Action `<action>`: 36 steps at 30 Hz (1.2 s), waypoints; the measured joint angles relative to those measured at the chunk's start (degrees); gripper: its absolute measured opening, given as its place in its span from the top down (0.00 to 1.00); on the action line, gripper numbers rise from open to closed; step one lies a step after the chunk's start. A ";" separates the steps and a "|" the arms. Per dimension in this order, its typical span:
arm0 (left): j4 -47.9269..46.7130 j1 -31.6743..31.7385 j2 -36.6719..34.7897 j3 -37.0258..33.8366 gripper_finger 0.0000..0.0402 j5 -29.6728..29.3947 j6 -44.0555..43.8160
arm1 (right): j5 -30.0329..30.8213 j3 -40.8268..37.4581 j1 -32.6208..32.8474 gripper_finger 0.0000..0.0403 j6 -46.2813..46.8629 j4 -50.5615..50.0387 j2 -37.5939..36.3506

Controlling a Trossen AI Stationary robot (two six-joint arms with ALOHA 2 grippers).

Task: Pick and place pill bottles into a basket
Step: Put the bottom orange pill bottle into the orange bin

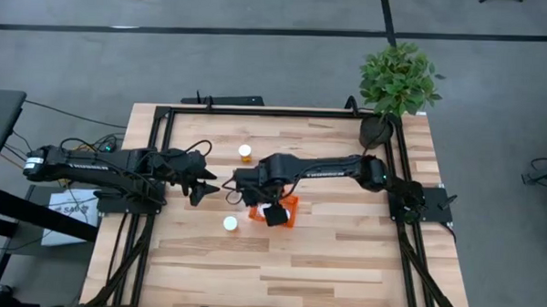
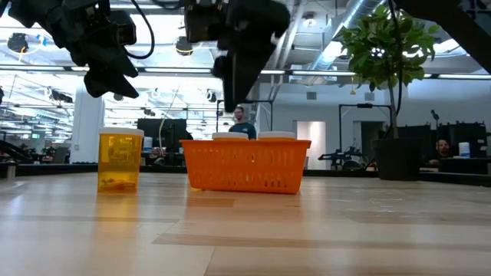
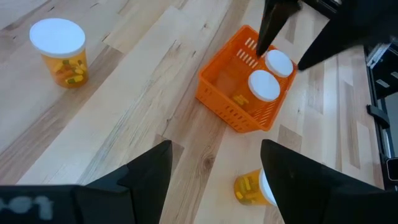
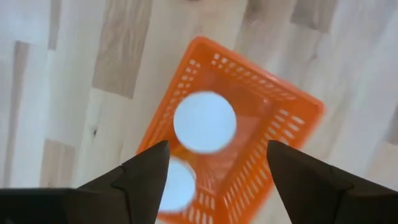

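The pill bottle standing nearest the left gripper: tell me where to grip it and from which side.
Grip the pill bottle around its orange body just under the white cap, coming down from above. It stands upright on the table, clear of the basket, so the open left gripper could probably straddle it without touching anything.

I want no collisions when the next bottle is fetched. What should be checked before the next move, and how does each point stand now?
1. Right gripper empty: ok, fingers open above the basket.
2. Bottles already in the basket: ok, two white caps show inside, upright.
3. Bottles left on the table: ok, two stand upright outside the basket, one toward the far edge and one toward the near edge.
4. Left gripper ready: ok, open and empty, raised left of the basket.
5. Arms apart: cannot tell; the two grippers look close together in the high view.
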 joint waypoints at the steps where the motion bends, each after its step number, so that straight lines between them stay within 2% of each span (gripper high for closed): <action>1: 0.00 0.00 0.00 0.00 0.41 0.00 0.00 | -0.02 1.32 -0.28 0.34 -0.40 -1.54 0.00; 3: 0.00 0.00 0.00 0.00 0.41 -0.01 0.00 | -0.04 3.43 -1.13 0.34 -0.15 -3.10 0.00; 9: 0.00 -0.02 0.00 0.00 0.41 -0.02 0.11 | 0.03 2.31 -5.65 0.34 7.90 -5.37 -5.77; 16: 0.36 -0.02 0.00 0.00 0.41 -0.05 0.33 | 0.42 2.34 -8.11 0.34 12.68 1.14 -15.26; 22: 3.20 0.02 0.00 0.00 0.41 -3.68 1.16 | 8.37 2.32 -7.94 0.34 15.01 3.97 -22.01; 26: 4.68 -0.02 0.02 0.00 0.41 -8.73 -0.67 | 13.06 2.33 -7.84 0.34 17.77 3.55 -25.43; 31: 12.86 0.09 0.83 -0.02 0.41 -9.46 -1.92 | 13.43 2.17 -7.71 0.34 19.58 4.18 -28.28; 36: 21.55 0.13 3.11 -0.02 0.41 -6.35 3.38 | 12.08 -0.63 -6.73 0.34 18.48 7.69 -30.74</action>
